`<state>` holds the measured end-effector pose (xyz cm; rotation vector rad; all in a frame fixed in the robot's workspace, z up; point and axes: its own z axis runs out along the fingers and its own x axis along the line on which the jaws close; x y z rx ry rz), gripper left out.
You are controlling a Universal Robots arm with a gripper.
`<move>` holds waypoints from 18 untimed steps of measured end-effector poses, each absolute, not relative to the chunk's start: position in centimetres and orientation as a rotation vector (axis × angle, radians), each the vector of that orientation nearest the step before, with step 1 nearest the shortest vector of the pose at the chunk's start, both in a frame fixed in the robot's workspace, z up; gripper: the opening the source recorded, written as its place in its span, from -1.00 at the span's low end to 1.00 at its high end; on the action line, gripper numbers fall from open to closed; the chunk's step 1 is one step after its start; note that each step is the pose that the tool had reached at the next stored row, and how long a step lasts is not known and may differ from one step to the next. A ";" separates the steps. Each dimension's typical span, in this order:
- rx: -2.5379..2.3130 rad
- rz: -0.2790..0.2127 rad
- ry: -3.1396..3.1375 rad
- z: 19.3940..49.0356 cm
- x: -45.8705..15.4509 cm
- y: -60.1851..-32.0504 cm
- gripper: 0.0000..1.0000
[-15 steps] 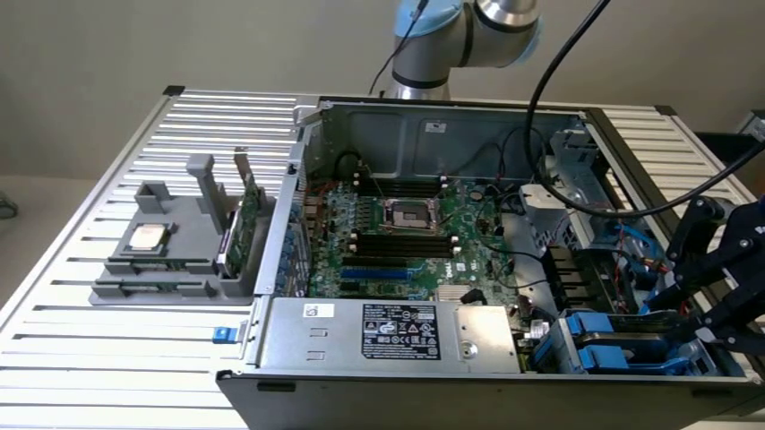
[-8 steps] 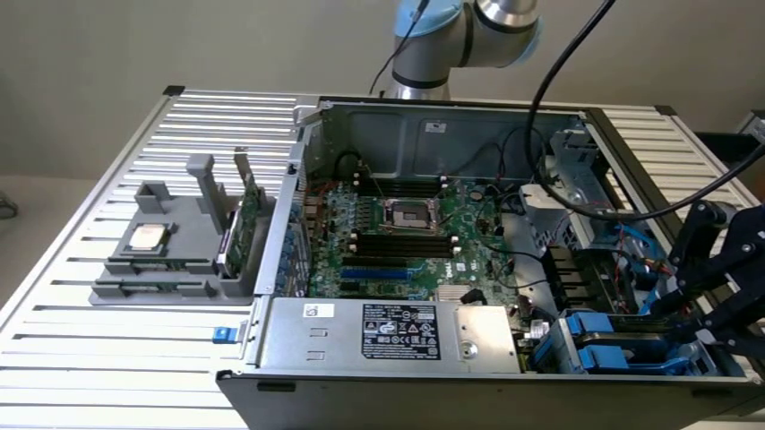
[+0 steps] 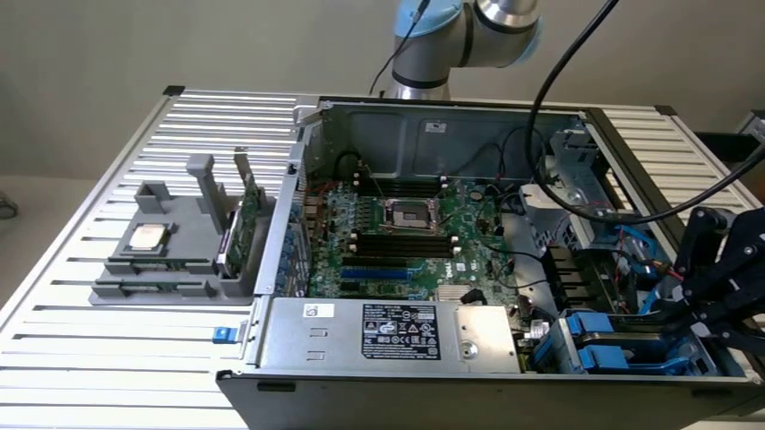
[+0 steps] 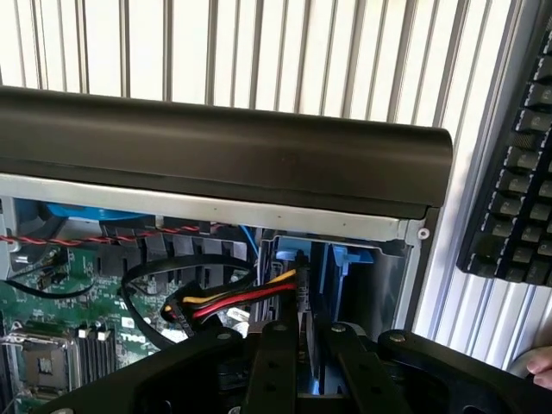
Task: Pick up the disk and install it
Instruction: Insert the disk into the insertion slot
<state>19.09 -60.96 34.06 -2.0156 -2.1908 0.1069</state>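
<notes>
One holder (image 3: 156,264) at exterior view's left, well apart. Case (image 3: 358,345) at centre. At right, your gripper (image 3: 700,305) sits low over drive bay, disk (image 4: 343,263) edge-on in bay beneath. Grip state: you cannot tell.

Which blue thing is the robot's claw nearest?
The blue drive carriers in the case's corner, beside the gripper. The blue motherboard slots and small blue clip lie farther off.
</notes>
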 end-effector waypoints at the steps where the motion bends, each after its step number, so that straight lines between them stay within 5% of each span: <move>1: -2.016 0.106 -2.190 34.1 19.0 -61.0 -0.66; 14: -2.037 0.103 -2.164 34.1 18.8 -60.9 -0.66; 18: -2.024 0.153 -2.120 34.1 18.8 -60.9 -0.66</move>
